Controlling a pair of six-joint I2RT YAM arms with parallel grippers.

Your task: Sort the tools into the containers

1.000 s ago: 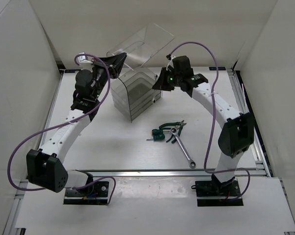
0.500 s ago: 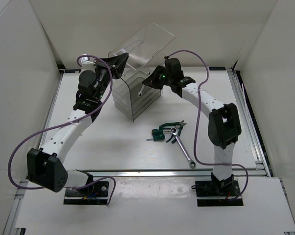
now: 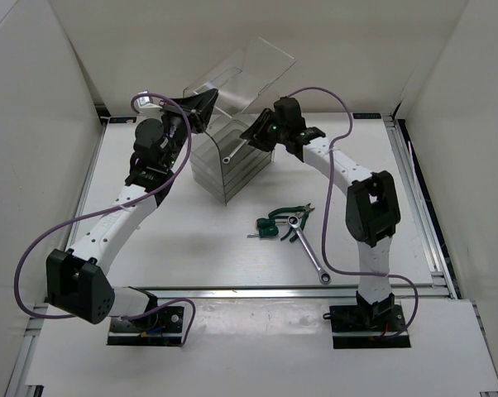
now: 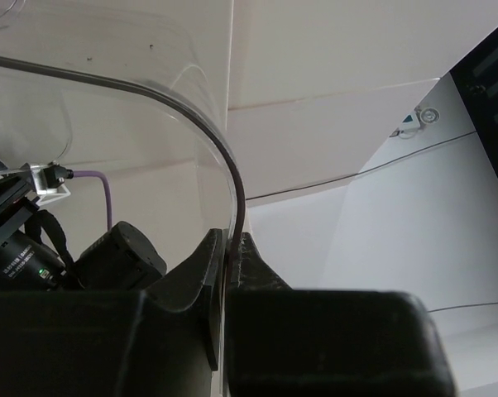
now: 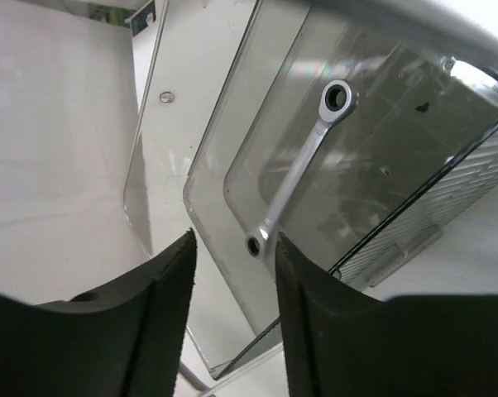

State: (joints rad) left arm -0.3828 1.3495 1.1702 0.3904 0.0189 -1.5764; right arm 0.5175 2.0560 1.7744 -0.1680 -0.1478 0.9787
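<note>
My right claw [image 5: 232, 248] is hovering over the organiser [image 3: 224, 178], jaws parted and gripping nothing. The wrench [image 5: 303, 169] is lying slantwise in the organiser's top tray. My left claw [image 4: 231, 248] is pinching the clear lid [image 4: 108, 124] up above the organiser. Risk: if that pinch is slipping, the lid drops onto my right fingers.

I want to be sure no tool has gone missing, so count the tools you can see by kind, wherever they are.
Wrenches: 2, the drawer wrench and the table wrench
Pliers: 1
Screwdrivers: 2
Total: 5
</note>
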